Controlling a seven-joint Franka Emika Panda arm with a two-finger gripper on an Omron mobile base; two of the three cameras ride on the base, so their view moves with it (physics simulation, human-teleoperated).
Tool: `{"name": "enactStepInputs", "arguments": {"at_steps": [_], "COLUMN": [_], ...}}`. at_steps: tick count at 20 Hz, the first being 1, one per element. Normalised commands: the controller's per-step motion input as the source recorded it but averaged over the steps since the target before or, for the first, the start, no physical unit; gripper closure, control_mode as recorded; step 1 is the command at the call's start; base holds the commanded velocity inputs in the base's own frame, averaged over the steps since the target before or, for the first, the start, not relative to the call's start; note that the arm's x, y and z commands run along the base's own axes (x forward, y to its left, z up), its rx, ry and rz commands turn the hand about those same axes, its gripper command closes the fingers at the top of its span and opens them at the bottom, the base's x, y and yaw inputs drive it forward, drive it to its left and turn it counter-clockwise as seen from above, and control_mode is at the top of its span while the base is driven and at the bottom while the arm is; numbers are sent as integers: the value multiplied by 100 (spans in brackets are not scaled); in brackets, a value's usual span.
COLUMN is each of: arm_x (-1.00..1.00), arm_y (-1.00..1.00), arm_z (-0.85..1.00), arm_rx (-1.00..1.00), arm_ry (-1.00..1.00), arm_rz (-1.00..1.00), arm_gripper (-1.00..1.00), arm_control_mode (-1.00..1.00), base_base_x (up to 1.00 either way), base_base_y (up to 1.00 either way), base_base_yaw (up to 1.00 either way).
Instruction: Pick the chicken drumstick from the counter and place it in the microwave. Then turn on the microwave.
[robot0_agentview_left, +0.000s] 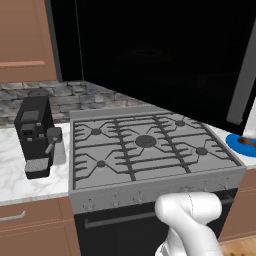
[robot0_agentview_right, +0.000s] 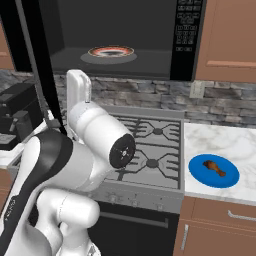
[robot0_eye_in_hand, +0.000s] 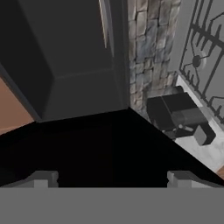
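The drumstick (robot0_agentview_right: 214, 168) lay slantwise on a blue plate (robot0_agentview_right: 198, 172) on the counter (robot0_agentview_right: 235, 142), right of the stove, well apart from the empty, wide-open gripper (robot0_eye_in_hand: 111, 178) up by the microwave's (robot0_agentview_right: 186, 30) open door.

Microwave (robot0_agentview_left: 165, 55) door open above stove (robot0_agentview_left: 150, 150); coffee machine (robot0_agentview_left: 35, 135) left.
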Motion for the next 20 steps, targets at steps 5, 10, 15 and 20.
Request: {"name": "enactStepInputs", "arguments": {"at_steps": [5, 10, 15, 20], "arm_x": [-31, -35, -35, -30], "arm_y": [27, 32, 35, 38], "arm_z": [0, 0, 0, 0], "arm_rx": [0, 0, 0, 0], "arm_ry": [0, 0, 0, 1], "arm_rz": [1, 1, 1, 1], "arm_gripper": [-100, -100, -100, -100], "arm_control_mode": [-100, -100, -100, -100], "base_base_x": [0, 0, 0, 0], "base_base_y": [0, 0, 0, 0], "base_base_yaw": [0, 0, 0, 0]}}
